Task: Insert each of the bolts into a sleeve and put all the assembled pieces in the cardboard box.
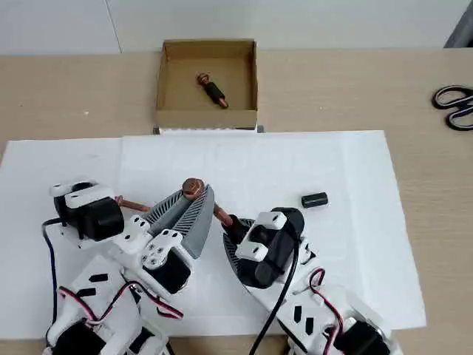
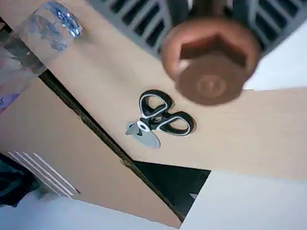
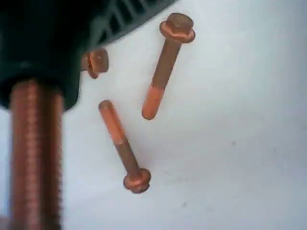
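One bolt point(image 2: 211, 62) hangs well short of the cardboard box point(image 1: 207, 118). Its head is pinched in the closed left gripper point(image 1: 194, 197), and its long axis slants away from the box into a sleeve point(image 1: 232, 220), which the right gripper point(image 1: 238, 231) appears to be clamped around. The bolt looks stiff, light and probably slick along its threads, so it is best held by the hex head, with the sleeve gripped around its barrel.

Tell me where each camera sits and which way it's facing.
High view: fixed above the table, looking down; both arms show.
Left wrist view: on the left arm, looking across the table; left gripper holding a bolt shows.
Right wrist view: on the right arm, looking down at loose bolts on paper; its held sleeve shows.
Shared: scissors, high and left wrist.
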